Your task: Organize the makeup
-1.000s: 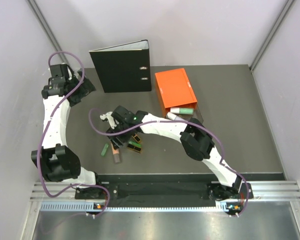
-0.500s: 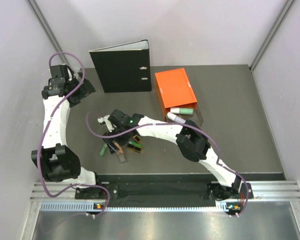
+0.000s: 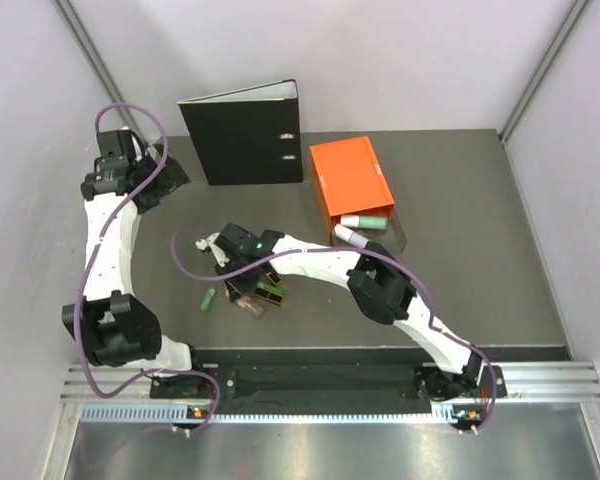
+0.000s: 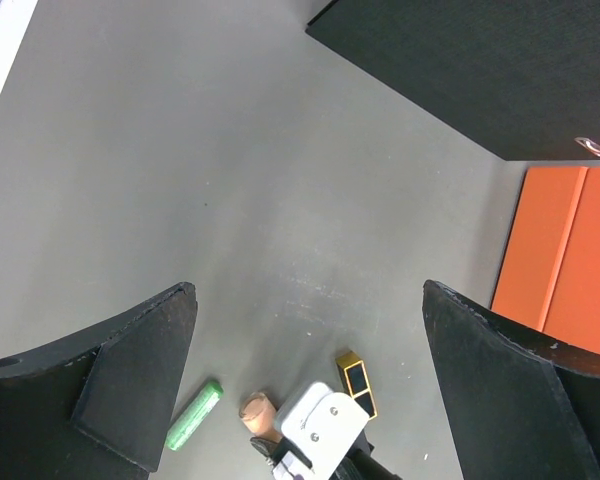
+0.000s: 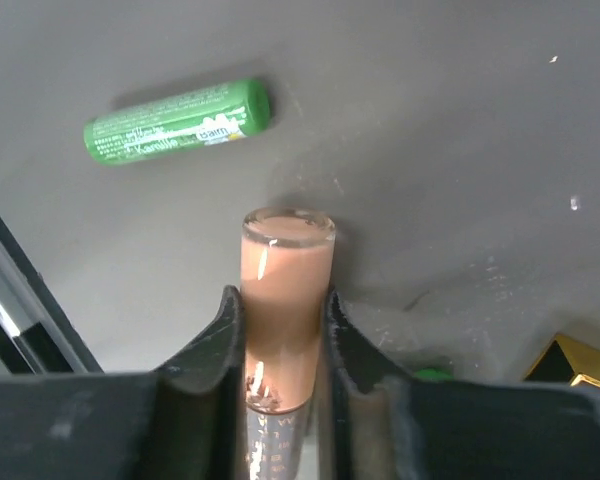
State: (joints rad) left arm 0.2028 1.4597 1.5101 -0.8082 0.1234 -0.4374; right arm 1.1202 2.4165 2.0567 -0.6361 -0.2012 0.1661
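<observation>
My right gripper (image 5: pixel 283 296) is shut on a peach-grey tube (image 5: pixel 286 268), low over the table, and the tube's peach end sticks out past the fingertips. In the top view this gripper (image 3: pixel 245 297) sits mid-table over a small cluster of makeup. A green stick (image 5: pixel 177 121) lies loose just beyond the tube, also seen in the top view (image 3: pixel 209 298). Black cases with gold and green (image 3: pixel 271 290) lie beside the gripper. My left gripper (image 4: pixel 310 290) hangs open and empty high at the far left (image 3: pixel 163 176). A mint tube (image 3: pixel 365 221) and a lilac tube (image 3: pixel 351 236) lie at the orange box's drawer.
The orange drawer box (image 3: pixel 351 179) stands right of centre at the back. A black ring binder (image 3: pixel 244 134) stands upright at the far edge. Grey walls close in on both sides. A metal rail runs along the near edge.
My right gripper has closed its jaws onto the peach-grey tube, which has shifted slightly to the right. The left arm has stayed put.
</observation>
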